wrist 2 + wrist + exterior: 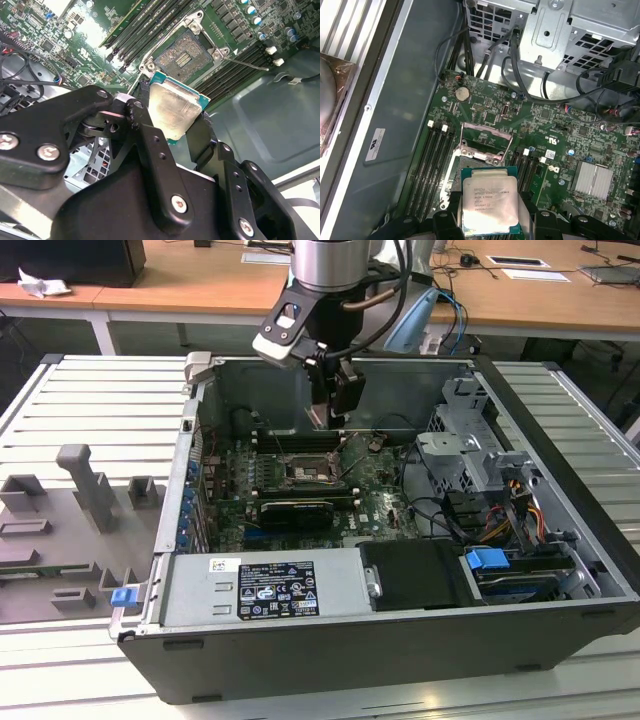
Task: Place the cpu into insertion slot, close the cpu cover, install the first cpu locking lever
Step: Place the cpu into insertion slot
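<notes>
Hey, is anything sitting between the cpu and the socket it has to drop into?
Nothing visible does. The pincer holds the cpu above the motherboard. The socket lies bare, and the cpu cover stands open, off it.

- In the exterior view, the ribbed table (80, 400) is lit evenly and brightly from overhead, while the inside of the computer case (400, 660) is left dimmer (the black walls return little light).
- In the second wrist view, 1 patch of white glare is burned into the motherboard (95, 27), and the black gripper (172, 117) is rendered as dark mass.
- In both wrist views, a soft sheen is carried by the cpu (175, 107) (489, 202).
- In the first wrist view, the table slats are washed out.
</notes>
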`<move>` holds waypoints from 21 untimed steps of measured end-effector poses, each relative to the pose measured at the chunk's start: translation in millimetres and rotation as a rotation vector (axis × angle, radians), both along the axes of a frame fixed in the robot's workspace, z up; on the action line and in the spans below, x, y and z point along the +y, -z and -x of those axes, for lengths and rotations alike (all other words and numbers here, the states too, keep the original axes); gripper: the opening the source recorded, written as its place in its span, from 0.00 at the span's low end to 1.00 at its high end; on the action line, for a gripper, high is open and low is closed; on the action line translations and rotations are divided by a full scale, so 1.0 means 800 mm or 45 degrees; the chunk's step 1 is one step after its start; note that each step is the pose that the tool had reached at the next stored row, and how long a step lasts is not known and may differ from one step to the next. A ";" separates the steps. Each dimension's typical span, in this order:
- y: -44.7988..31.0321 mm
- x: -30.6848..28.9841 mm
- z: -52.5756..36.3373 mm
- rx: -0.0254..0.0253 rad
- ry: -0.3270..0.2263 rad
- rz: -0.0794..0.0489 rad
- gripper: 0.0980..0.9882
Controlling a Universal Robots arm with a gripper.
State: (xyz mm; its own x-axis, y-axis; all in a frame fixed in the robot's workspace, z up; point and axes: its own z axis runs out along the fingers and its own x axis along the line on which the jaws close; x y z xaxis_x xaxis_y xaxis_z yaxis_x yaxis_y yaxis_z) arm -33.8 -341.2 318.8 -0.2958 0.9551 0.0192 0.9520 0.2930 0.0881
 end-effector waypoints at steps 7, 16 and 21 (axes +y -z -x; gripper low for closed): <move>0.0032 0.0001 0.000 -0.0001 0.003 0.000 0.49; 0.0230 0.0006 0.000 0.0000 0.237 0.000 0.49; 0.0277 0.0005 0.002 0.0000 0.313 0.000 0.49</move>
